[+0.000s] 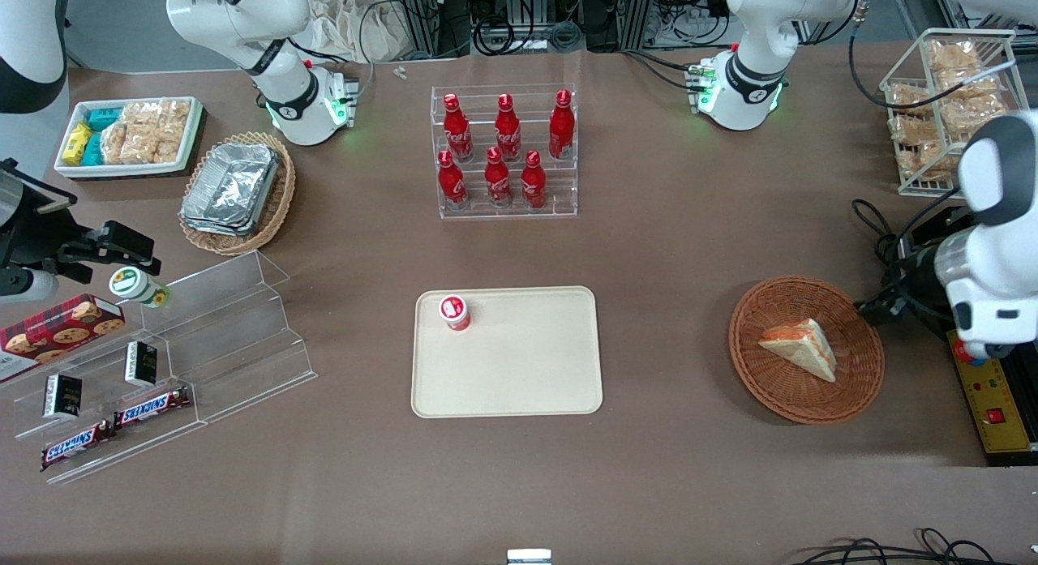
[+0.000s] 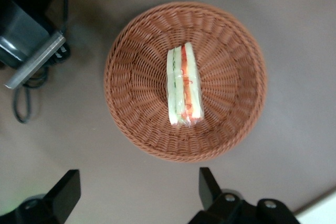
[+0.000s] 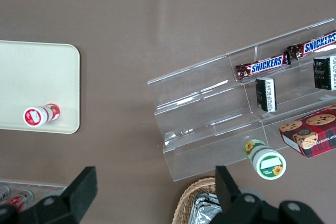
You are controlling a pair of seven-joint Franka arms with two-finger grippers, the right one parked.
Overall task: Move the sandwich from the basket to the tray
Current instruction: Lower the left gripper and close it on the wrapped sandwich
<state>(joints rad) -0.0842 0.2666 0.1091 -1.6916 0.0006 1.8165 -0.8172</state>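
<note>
The sandwich (image 1: 803,346) is a pale triangular wedge lying in the round reddish-brown basket (image 1: 746,362), toward the working arm's end of the table. In the left wrist view the sandwich (image 2: 184,85) shows its red-orange and green layers in the middle of the basket (image 2: 131,108). My left gripper (image 1: 874,310) hangs above the basket's rim on the working arm's side. Its fingers (image 2: 207,184) stand wide apart and hold nothing, so the gripper (image 2: 137,192) is open. The cream tray (image 1: 519,370) lies at the table's middle and also shows in the right wrist view (image 3: 31,77).
A small red-and-white bottle (image 1: 455,312) stands on the tray's corner. A rack of red cola bottles (image 1: 507,151) stands farther from the camera than the tray. A yellow control box (image 1: 993,411) and cables (image 1: 880,224) lie beside the basket. A wire rack of bagged bread stands above them.
</note>
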